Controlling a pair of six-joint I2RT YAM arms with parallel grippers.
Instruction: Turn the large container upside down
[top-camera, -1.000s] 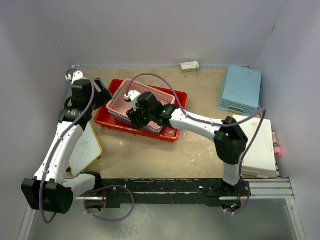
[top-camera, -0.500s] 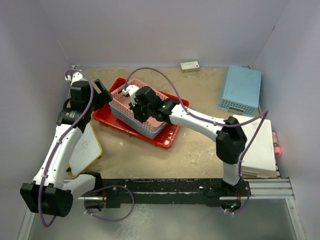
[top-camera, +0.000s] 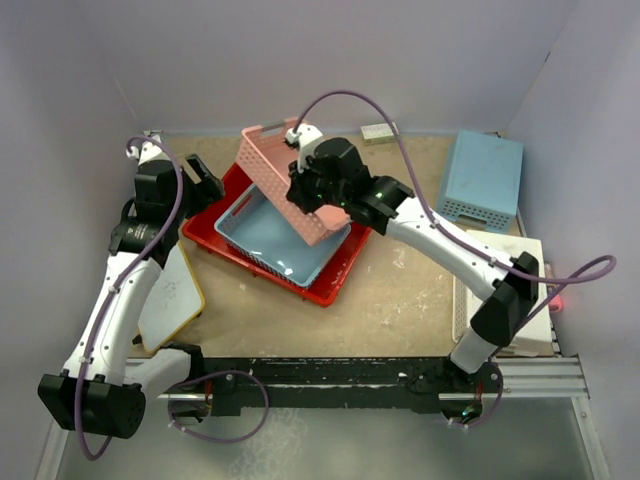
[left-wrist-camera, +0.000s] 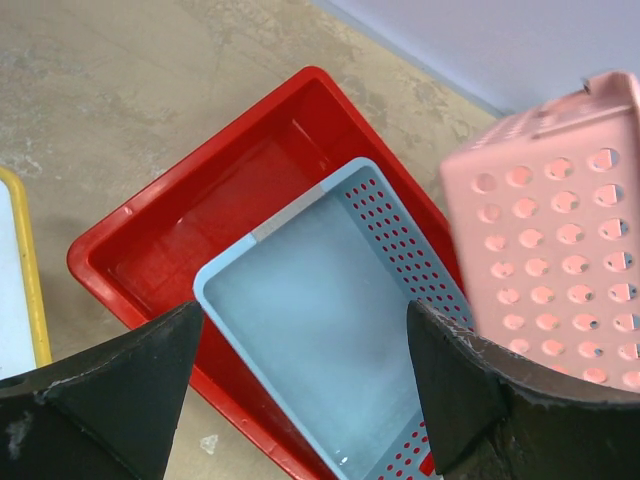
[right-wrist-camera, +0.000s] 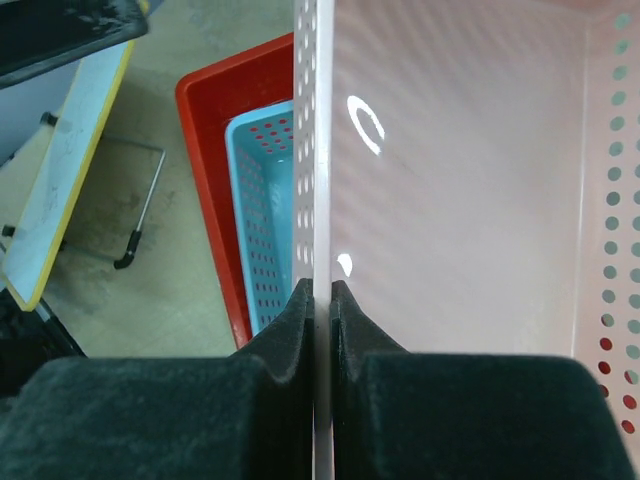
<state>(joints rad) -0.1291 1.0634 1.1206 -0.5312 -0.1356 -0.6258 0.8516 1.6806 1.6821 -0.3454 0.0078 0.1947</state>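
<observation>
Red plastic dominates the tan tabletop (top-camera: 400, 300): the large container (top-camera: 338, 278), a shallow, solid-walled rectangular tray, sits right way up just beyond a yellow-rimmed white board (top-camera: 165, 295) at near left. A light-blue basket (top-camera: 270, 235) with perforated sides lies inside it, open side up. The left gripper (top-camera: 205, 180) hovers by the tray's left corner, jaws spread wide and holding nothing. The right gripper (right-wrist-camera: 321, 290) pinches one thin wall of a pink perforated basket (top-camera: 280, 170) (tipped steeply on edge) above the tray's far side. Farther right, another light-blue basket (top-camera: 482, 178) rests upside down.
</observation>
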